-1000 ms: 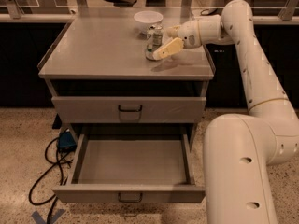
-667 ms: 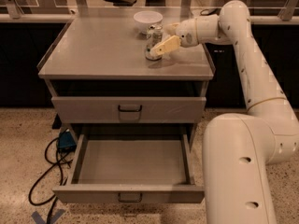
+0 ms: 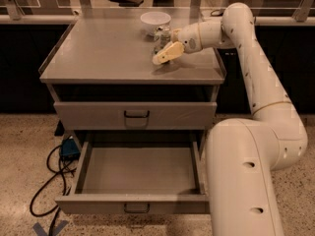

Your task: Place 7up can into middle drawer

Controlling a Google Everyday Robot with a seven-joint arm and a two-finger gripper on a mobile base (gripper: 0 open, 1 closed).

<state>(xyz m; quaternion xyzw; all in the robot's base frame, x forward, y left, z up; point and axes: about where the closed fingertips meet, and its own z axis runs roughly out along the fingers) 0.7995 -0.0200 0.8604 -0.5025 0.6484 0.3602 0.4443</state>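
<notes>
The 7up can [image 3: 161, 35] stands on the cabinet top, just in front of a white bowl. My gripper [image 3: 164, 52] reaches in from the right and sits at the can, with its pale yellow tip covering the can's lower front. It does not grip the can. The middle drawer [image 3: 83, 163] is pulled open below and toward me. Its grey tray-like interior holds nothing, and a small dark handle sits at its front centre.
The white bowl [image 3: 155, 21] stands at the back of the cabinet top [image 3: 103, 48]. A closed drawer front with a handle [image 3: 136, 114] sits above the open drawer. My arm's large white body [image 3: 241, 181] stands right of the drawers. A black cable [image 3: 49, 181] lies on the floor at the left.
My gripper has moved a little to the left along the can's front. The can, the bowl and the open drawer stay where they were.
</notes>
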